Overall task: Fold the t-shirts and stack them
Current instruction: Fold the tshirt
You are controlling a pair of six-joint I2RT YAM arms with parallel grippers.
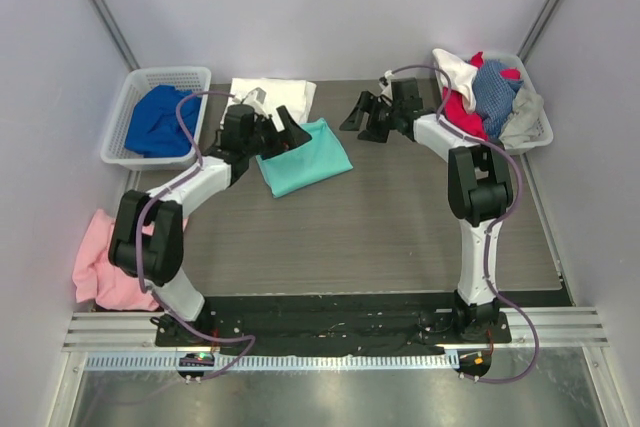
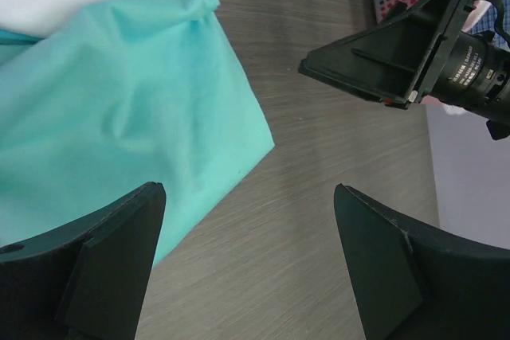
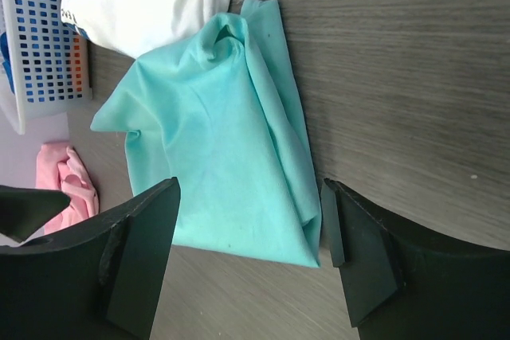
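Surface: grey wood-grain table (image 1: pixel 400 217), walled in pale panels on three sides; the arms' bases sit at the near edge.

- Mint-green t-shirt (image 1: pixel 305 159): folded to a rough rectangle, lying flat at the far centre-left of the table. Its right and near edges border bare wood; its far-left corner overlaps the white t-shirt (image 1: pixel 270 97), which lies folded just behind it.
- Left gripper (image 1: pixel 275 132): jaws wide, nothing between them, hanging over the mint tee's left part.
- Right gripper (image 1: pixel 365 117): jaws wide, holding nothing, just right of the mint tee above bare table.
- Left basket (image 1: pixel 170 71), far-left corner: holds a royal blue t-shirt (image 1: pixel 160 119).
- Right basket (image 1: pixel 543 117), far-right corner: heaped garments (image 1: pixel 480 97), red, white, blue and grey, spilling over the rim.
- Pink cloth (image 1: pixel 105 262): bunched at the table's left edge.
- Open room: the table's middle, right and near parts show bare wood.
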